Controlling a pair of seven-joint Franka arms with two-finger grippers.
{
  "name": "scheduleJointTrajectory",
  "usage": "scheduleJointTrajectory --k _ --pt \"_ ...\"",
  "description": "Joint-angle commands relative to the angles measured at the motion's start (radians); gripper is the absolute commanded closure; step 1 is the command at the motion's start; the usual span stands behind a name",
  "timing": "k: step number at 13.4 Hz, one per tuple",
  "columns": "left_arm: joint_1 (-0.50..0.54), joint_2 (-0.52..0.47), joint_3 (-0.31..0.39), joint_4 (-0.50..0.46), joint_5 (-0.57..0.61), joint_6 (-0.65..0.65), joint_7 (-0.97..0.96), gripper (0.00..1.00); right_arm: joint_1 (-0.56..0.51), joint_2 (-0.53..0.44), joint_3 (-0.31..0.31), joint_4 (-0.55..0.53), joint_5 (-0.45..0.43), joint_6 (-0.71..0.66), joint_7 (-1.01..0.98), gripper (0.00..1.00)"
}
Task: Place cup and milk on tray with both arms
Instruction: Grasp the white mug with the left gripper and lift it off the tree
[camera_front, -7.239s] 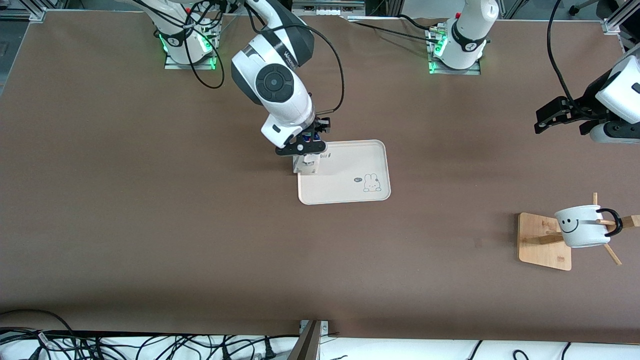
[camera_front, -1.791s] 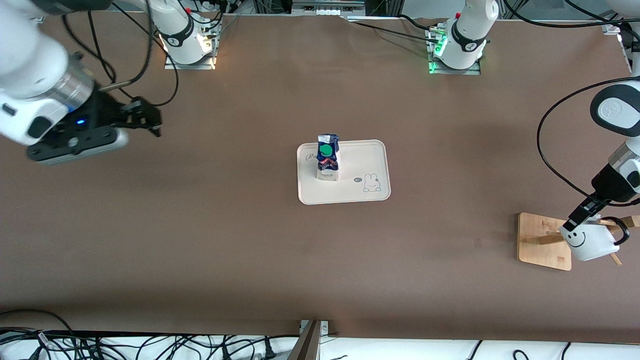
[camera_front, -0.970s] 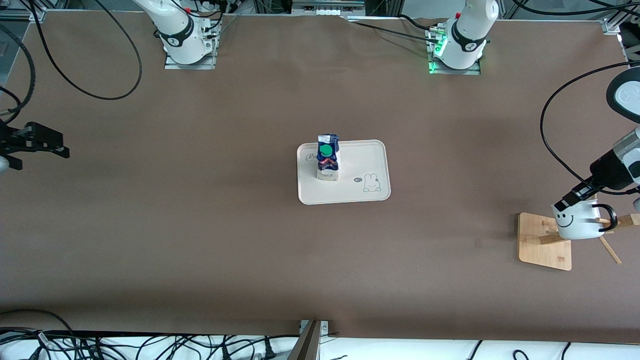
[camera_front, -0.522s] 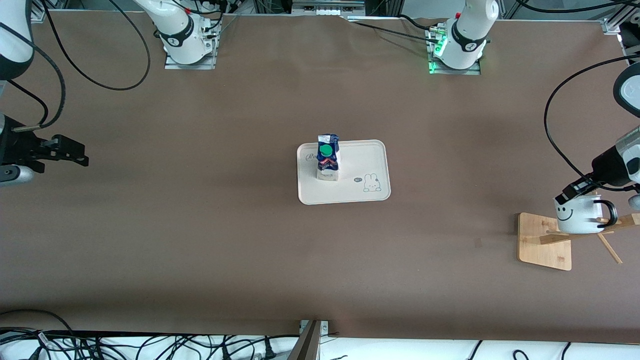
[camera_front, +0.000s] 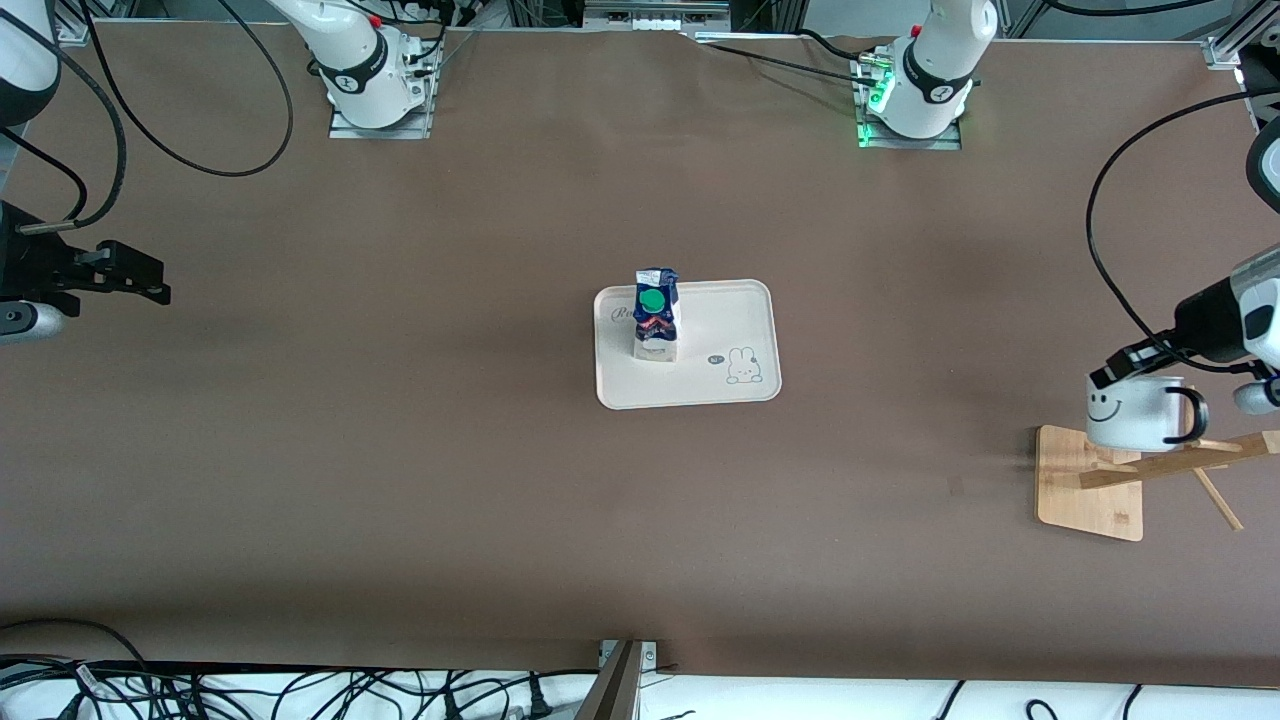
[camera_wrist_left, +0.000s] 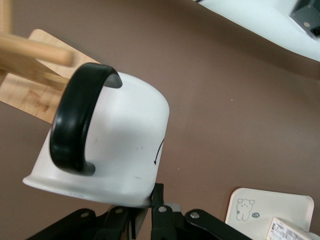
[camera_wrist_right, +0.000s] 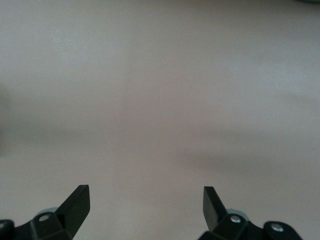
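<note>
The left gripper (camera_front: 1128, 366) is clamped on the rim of the cup (camera_front: 1133, 412) and holds it in the air over the wooden rack (camera_front: 1090, 482), which stands near the table (camera_front: 400, 480) edge at the left arm's end. In the left wrist view the fingers (camera_wrist_left: 150, 212) pinch the cup wall at the rim, and the black handle (camera_wrist_left: 75, 125) lies close to a wooden peg (camera_wrist_left: 35, 50); whether handle and peg touch cannot be told. The cup's smiley face is turned toward the tray.

The right gripper (camera_front: 120, 275) hangs with its jaws spread wide and holds nothing, over the table edge at the right arm's end. That arm waits.

Task status:
- Milk (camera_front: 655, 315): done. The carton stands upright on the tray (camera_front: 745, 305), in the half toward the right arm's end, green cap up.
- Cup: not yet done. It is gripped and appears lifted off the rack, but remains well apart from the tray. Remaining steps, as judged: carry it to the tray, set it on the bare half beside the milk, release.

Markings: the tray carries a small bunny drawing (camera_front: 742, 366) near its corner nearest the front camera and the left arm's end. Script lettering beside the milk is partly hidden; only the start, "R", is readable. Print on the carton is too small to read.
</note>
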Motion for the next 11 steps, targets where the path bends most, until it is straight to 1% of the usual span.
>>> scheduleJointTrajectory --k 1,3,5,6,8,9,10,11 --pt "-0.006 0.0 -0.054 0.058 0.042 -0.04 0.001 1.0 0.017 -0.021 0.009 -0.002 -0.024 -0.031 0.085 0.0" --pt "-0.011 0.002 -0.113 0.118 0.039 -0.108 0.003 1.0 0.017 -0.021 0.009 -0.002 -0.024 -0.023 0.085 0.0" --pt "-0.026 0.018 -0.2 0.178 0.044 -0.208 -0.006 1.0 0.017 -0.022 0.008 -0.002 -0.024 -0.029 0.085 0.0" --pt "-0.037 0.028 -0.226 0.192 0.044 -0.251 -0.019 1.0 0.017 -0.021 0.008 -0.002 -0.024 -0.031 0.084 0.0" --pt "-0.095 0.049 -0.239 0.186 0.045 -0.311 -0.1 1.0 0.017 -0.021 0.008 -0.002 -0.024 -0.031 0.082 0.0" --pt "-0.139 0.102 -0.24 0.19 0.045 -0.329 -0.147 1.0 0.017 -0.021 0.009 -0.002 -0.021 -0.031 0.085 0.0" --pt "-0.191 0.159 -0.239 0.198 0.045 -0.328 -0.225 1.0 0.019 -0.021 0.009 -0.002 -0.018 -0.029 0.093 0.0" --pt "-0.251 0.193 -0.236 0.216 0.047 -0.328 -0.332 1.0 0.02 -0.021 0.011 -0.005 -0.017 -0.028 0.096 0.0"
